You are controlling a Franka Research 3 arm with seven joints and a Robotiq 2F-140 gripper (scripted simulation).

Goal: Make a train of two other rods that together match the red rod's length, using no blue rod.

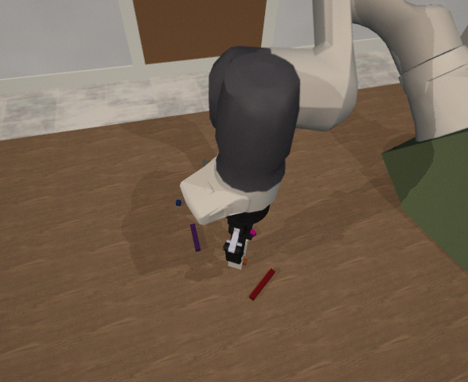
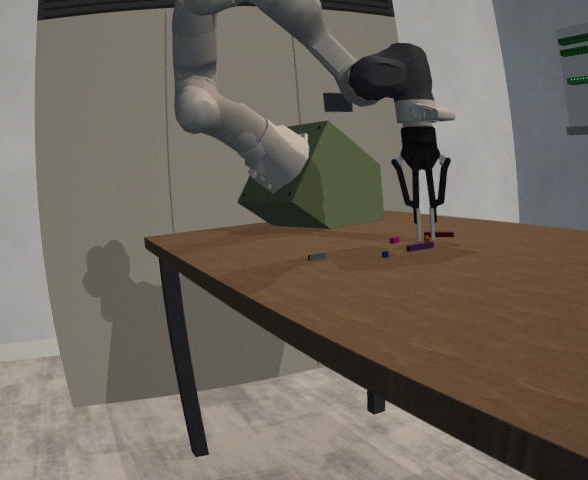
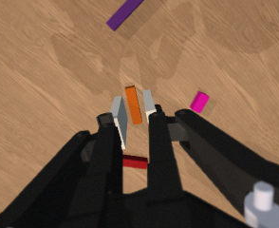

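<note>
The gripper stands upright over the wooden table, its narrowed fingers flanking the orange rod with a thin gap showing on each side, so it appears to grip nothing. The rod lies flat between the purple rod on the left, the magenta rod and the red rod nearer the camera. Small, stiff and surely light, it seems best pinched across its long sides at mid-length; the grey rod lies well apart to the left, before pale walls and a green base block.
</note>
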